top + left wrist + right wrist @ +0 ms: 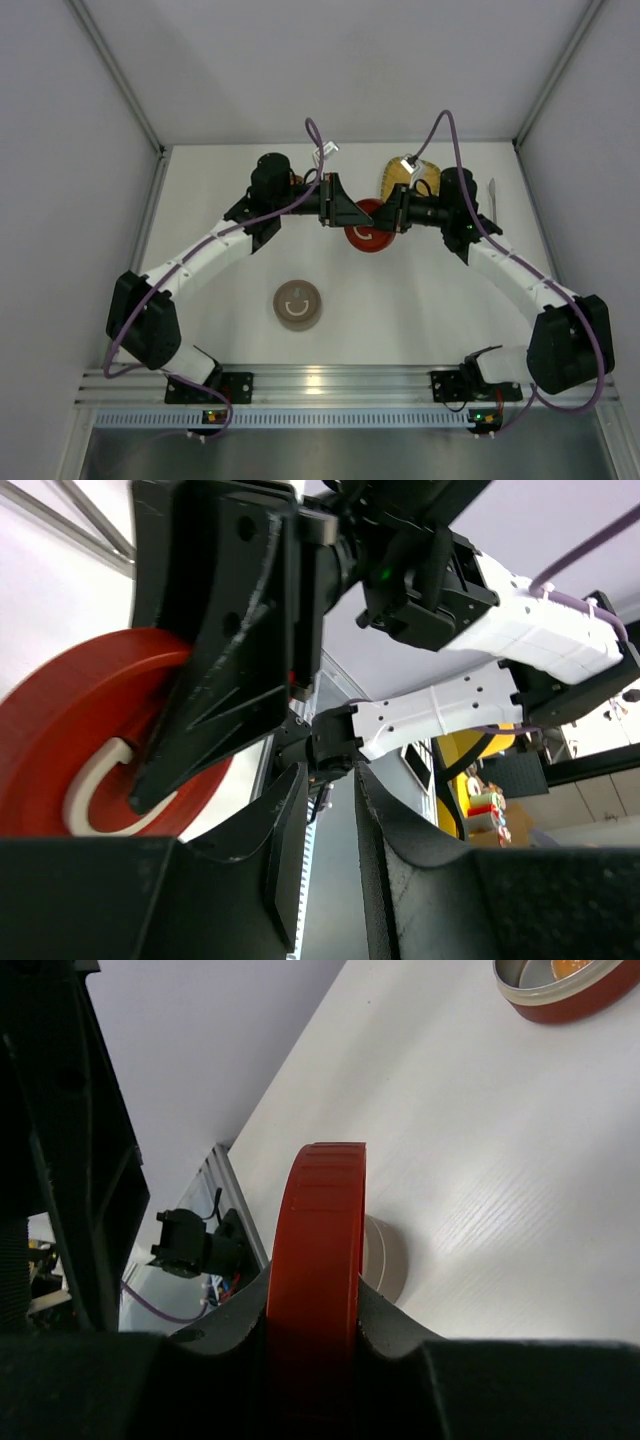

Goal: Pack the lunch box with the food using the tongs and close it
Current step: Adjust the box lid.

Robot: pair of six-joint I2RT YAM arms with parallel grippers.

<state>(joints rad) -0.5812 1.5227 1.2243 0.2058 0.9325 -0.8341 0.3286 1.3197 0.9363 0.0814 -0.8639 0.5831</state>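
My right gripper [312,1305] is shut on the lunch box's red lid [315,1250], holding it roughly flat above the table. In the top view the lid [368,240] hangs between both grippers at the table's middle. My left gripper [330,780] is just beside the lid [70,730], its jaws a narrow gap apart with nothing between them. The lunch box's red base [575,1000] stands open on the table with the orange food chunk [572,968] inside. The tongs [493,195] lie at the far right of the table.
A beige round tin with a smiley lid [298,304] sits near the front, left of centre. A yellow woven tray [405,178] lies at the back behind the right wrist. White walls enclose the table on three sides.
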